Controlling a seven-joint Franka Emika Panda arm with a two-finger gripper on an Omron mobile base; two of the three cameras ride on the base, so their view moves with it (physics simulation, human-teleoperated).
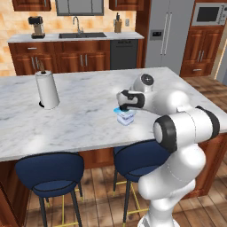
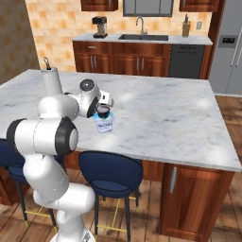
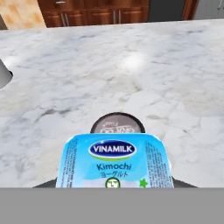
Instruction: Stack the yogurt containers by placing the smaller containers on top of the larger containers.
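On the marble tabletop [image 2: 160,113], near its front edge, the large tub [image 1: 125,117] with the light-blue lid stood directly beneath the end effector [image 1: 124,106]. In the hand view the dark cup [image 3: 117,124] with its pale-printed dark top sat just beyond the tub's lid [image 3: 114,160]; in the right base view the same cup [image 2: 102,112] appeared level with the lid, but whether it rested on it could not be determined. The end effector's finger positions were hidden, so its state could not be determined. Judged risks: an off-centre cup could tip off the lid on release, and a lateral retreat could drag tub and cup. The paper towel roll [image 1: 47,90] stood well apart.
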